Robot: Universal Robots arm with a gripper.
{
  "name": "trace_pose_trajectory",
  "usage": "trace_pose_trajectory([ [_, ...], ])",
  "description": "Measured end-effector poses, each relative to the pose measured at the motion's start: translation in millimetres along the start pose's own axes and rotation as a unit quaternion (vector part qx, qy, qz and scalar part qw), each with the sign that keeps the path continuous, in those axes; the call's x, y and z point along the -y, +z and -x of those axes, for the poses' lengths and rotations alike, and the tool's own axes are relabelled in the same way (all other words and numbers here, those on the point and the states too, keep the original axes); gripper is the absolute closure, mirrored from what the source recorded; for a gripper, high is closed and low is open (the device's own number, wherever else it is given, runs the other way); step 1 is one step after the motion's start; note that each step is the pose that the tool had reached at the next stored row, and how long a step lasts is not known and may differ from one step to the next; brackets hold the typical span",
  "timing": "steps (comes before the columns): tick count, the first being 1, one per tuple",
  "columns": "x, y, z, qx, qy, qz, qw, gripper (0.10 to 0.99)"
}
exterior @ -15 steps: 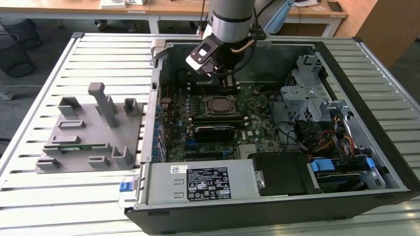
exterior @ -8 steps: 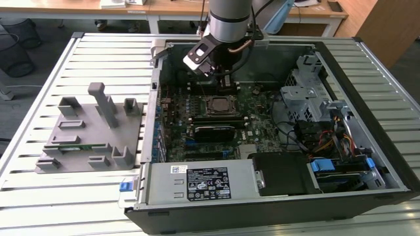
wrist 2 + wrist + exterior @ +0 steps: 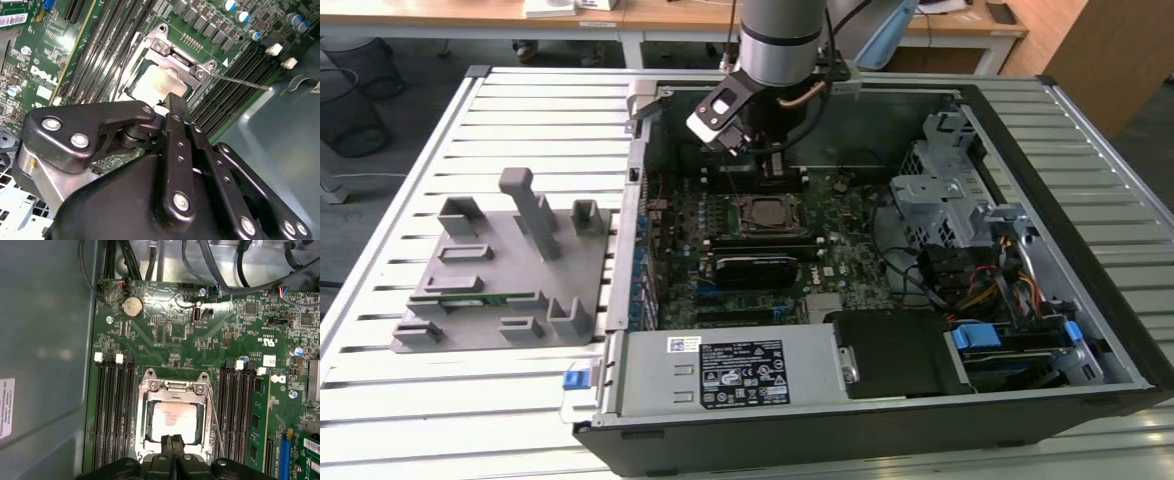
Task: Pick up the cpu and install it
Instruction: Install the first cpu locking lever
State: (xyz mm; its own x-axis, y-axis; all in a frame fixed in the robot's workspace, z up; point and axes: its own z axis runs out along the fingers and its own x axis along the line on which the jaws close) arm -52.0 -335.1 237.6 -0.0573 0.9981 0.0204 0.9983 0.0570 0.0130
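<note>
I see the cpu (image 3: 174,419) lying flat in the motherboard (image 3: 165,330) socket, silvery top up. The metal socket frame (image 3: 145,412) sits around it, with memory slots (image 3: 112,410) on either side. The gripper (image 3: 172,439) hangs over one edge of the cpu, its fingers pressed together with nothing between them. I cannot tell whether the tips touch the chip. In the exterior view the arm (image 3: 781,30) reaches down into the open computer case (image 3: 854,445).
</note>
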Motion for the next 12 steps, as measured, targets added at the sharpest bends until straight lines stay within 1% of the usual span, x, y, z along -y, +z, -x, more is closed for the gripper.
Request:
trace_pose_trajectory([
  [5, 6.0, 0.0, -0.4, 0.0001, 0.0, 0.0013, 1.0, 0.98],
  [9, 6.7, -0.4, -0.3, 0.0005, 0.0, 0.0031, 1.0, 0.98],
  [10, 6.9, -1.9, -0.4, 0.0005, 0.0, 0.0037, 1.0, 0.98],
  [12, 6.8, -8.9, -0.6, 0.0004, -0.001, 0.004, 1.0, 0.98],
])
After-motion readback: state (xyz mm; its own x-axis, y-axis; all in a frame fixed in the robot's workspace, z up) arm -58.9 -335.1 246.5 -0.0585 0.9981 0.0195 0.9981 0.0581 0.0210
